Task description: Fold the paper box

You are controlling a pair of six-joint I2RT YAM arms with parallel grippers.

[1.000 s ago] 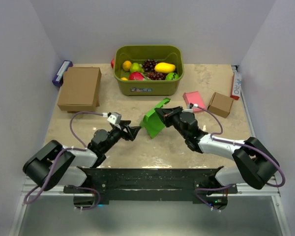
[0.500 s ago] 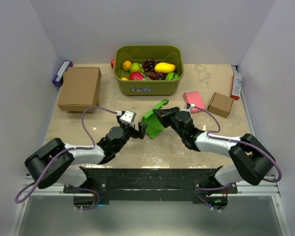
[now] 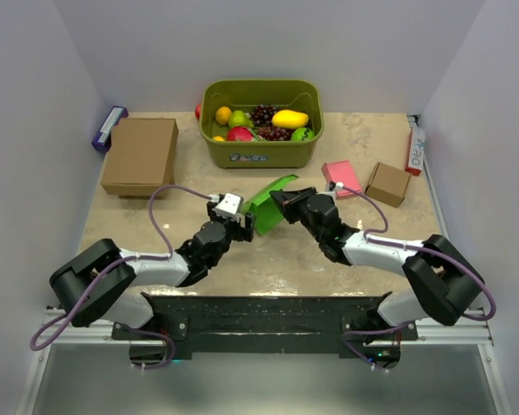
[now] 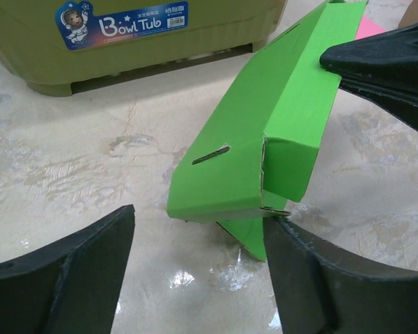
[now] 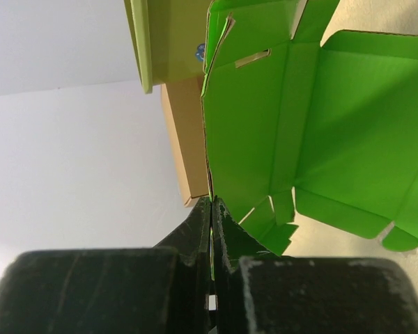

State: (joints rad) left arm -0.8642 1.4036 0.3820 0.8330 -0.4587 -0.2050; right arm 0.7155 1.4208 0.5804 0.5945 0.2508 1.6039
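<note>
Pale walls on three sides, mottled beige bench (image 3: 363, 138) below. Toward the back, a large brown cardboard box (image 3: 140, 154) at left and an olive tub (image 3: 268, 154) of toy fruit in the middle, neither of them part of the job. Between the two arms, near bench centre and just in front of the tub: the paper box (image 3: 268, 206), bright green, propped on its lower edge and tilted up rather than lying flat. Pinched along one thin panel by the right gripper (image 3: 281, 201), jaws clenched with only the card between them. Faced by the left gripper (image 3: 249, 226), jaws spread wide and grasping nothing, one finger just beside the box's low corner; contact there too close to call. Judged as partly done: one side wall turned up along its crease, a corner tab tucked behind it, a small slot (image 4: 210, 154) cut in the panel. Left to do, by the look from the right wrist: most of it. Inner panels lying open, end flaps (image 5: 282, 207) splayed, no closed block formed, lid not brought over.
</note>
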